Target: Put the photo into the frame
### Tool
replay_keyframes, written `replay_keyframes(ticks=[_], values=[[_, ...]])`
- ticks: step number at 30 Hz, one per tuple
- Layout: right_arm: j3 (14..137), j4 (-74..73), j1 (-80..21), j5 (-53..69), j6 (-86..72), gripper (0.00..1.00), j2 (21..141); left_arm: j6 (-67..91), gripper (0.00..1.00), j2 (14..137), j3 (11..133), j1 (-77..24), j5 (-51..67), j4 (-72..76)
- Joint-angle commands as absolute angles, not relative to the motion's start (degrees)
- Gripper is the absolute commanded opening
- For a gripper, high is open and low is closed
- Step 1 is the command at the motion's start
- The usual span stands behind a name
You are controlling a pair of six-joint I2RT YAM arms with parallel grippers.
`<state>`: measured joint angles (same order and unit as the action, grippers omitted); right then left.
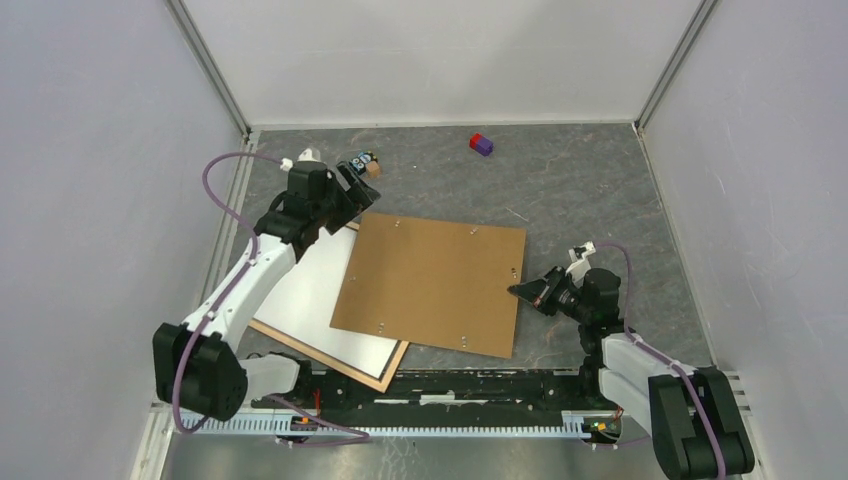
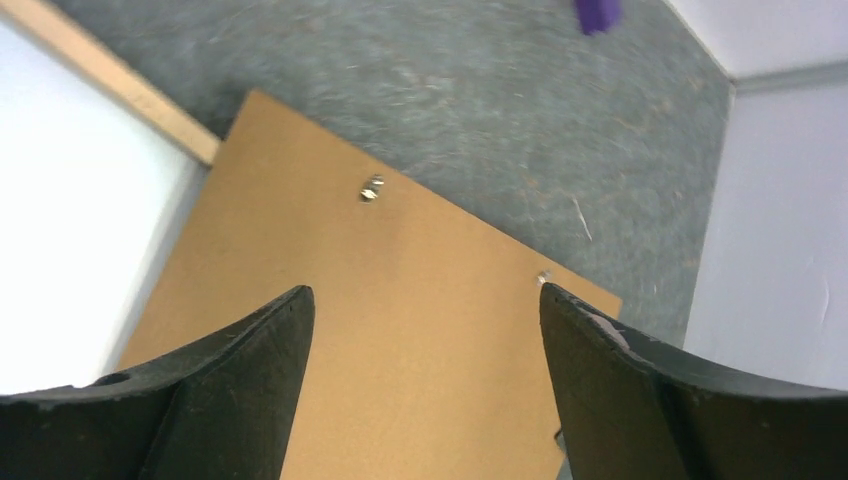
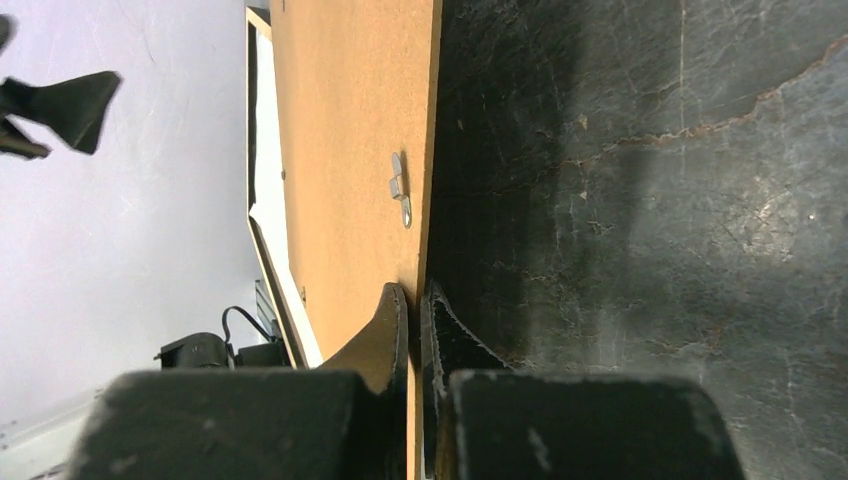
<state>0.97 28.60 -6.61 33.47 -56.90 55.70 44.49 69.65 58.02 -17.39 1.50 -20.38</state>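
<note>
Clamped tight with the right gripper (image 3: 415, 300) on the right edge of the board (image 1: 430, 282), one finger above, one below. Spread wide on the left gripper (image 2: 427, 300), holding nothing, hovering over the board's far left corner.

Outward from there: lying white side up at the left, the photo (image 1: 300, 290), seemingly already inside the frame (image 1: 388, 372), its right part covered by the skewed board. Cannot tell whether the board is going on or coming off.

Best to pinch only the thin rim and move the board slowly and low, so as not to drag the photo out of the rails. Worth bringing the left jaws down on the far corner to stop any swivel.

Counted: one photo, one frame, one board, two grippers, one red-and-purple block (image 1: 481, 144) far back, one small tan-and-blue object (image 1: 365, 164) just beside the left gripper.
</note>
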Motion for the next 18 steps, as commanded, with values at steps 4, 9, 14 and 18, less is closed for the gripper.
replay_keyframes(ticks=[4,9,14,18], values=[[2.44,26.37,-6.05,32.18,-49.64,0.00,53.14,63.05,0.75,79.70,56.96,-11.28,-0.26,-22.19],[2.20,24.62,-5.93,31.21,-48.43,0.00,50.31,68.20,0.58,87.33,59.20,-9.61,-1.18,-22.05],[1.89,24.26,-5.47,31.98,-48.00,0.00,49.63,70.04,0.60,94.15,60.86,-8.62,-3.47,-22.73],[1.67,23.89,-5.44,31.79,-47.29,0.00,49.22,69.26,0.57,99.41,64.06,-8.55,-3.63,-23.74]])
